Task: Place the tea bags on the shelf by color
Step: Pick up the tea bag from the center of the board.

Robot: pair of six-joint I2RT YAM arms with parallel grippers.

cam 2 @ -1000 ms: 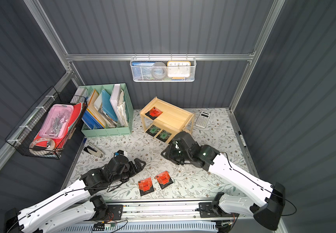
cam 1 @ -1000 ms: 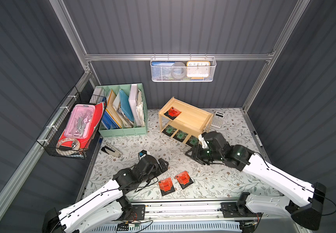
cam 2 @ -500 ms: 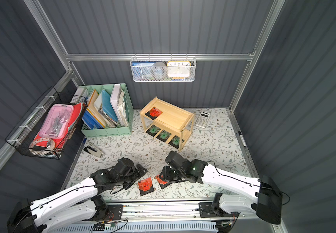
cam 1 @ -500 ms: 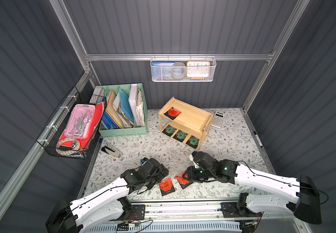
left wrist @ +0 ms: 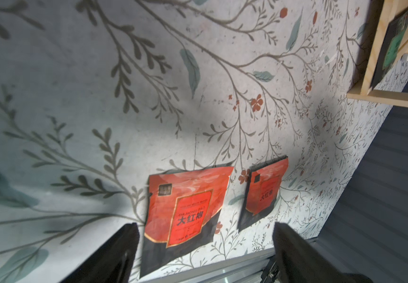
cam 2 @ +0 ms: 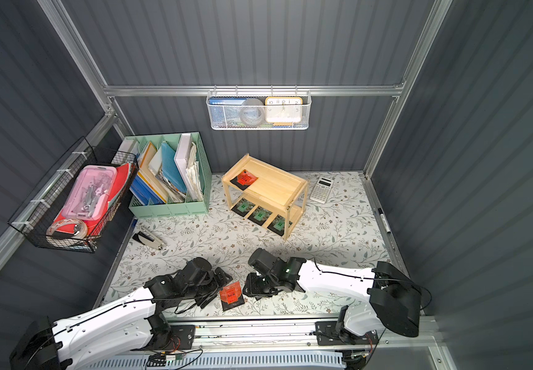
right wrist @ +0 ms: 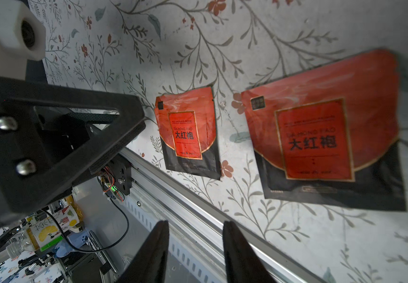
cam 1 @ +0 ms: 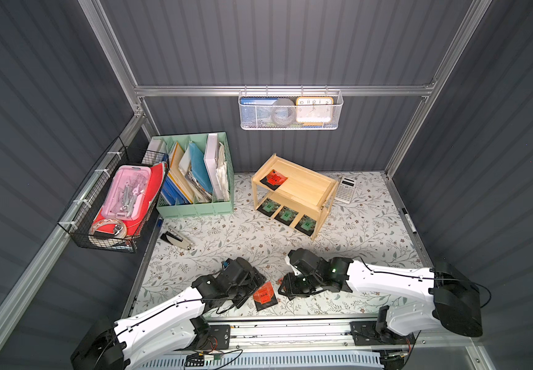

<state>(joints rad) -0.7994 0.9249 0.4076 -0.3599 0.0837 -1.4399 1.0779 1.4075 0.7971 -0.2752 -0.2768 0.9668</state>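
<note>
Since the red tea bag [left wrist: 185, 210] lies flat on the desk [left wrist: 100, 98], the wide left claw [left wrist: 205, 227] should pinch one edge gently; the right claw [right wrist: 195, 223] is half open, empty.

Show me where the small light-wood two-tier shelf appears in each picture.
Top view: shelf at the back, centre.
Top view: shelf, same spot.
Left wrist: shelf, just a corner frame.
Right wrist: not in it.
Shared landmark: one red-orange-labelled black tea bag.

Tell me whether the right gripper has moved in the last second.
Yes. The right gripper has pulled back from the shelf toward the front rail, near the red tea bag.
</note>
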